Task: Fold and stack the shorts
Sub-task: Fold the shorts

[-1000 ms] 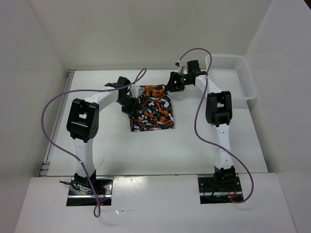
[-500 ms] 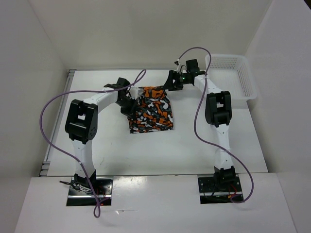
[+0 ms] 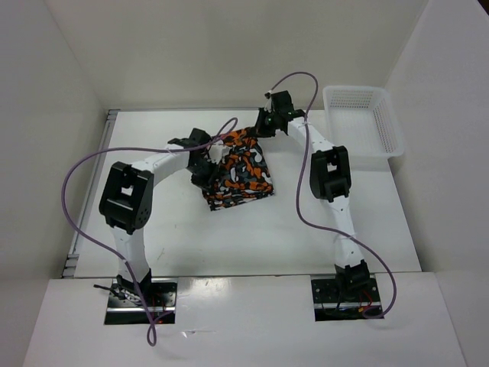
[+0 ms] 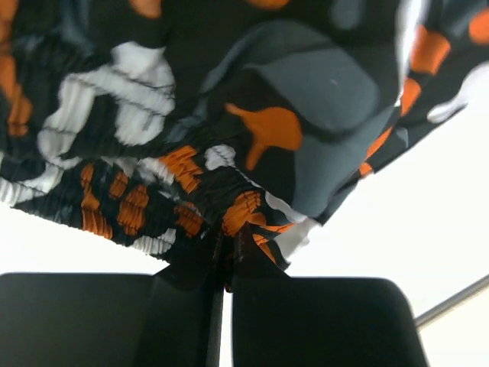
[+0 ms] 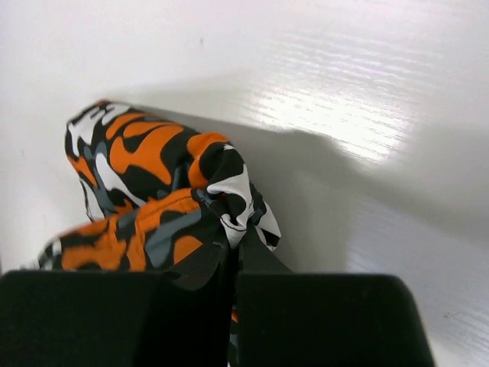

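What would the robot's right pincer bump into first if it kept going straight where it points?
The shorts: the right pincer is shut on their bunched edge, with more cloth just ahead. Beyond that seems only white table, though depth is unclear.

Top view bright, even, shadows faint. Right wrist: glare streak on table [image 5: 344,115], broad soft shadow right of shorts [image 5: 153,160]. Left wrist: cloth slightly soft, background blown out white.
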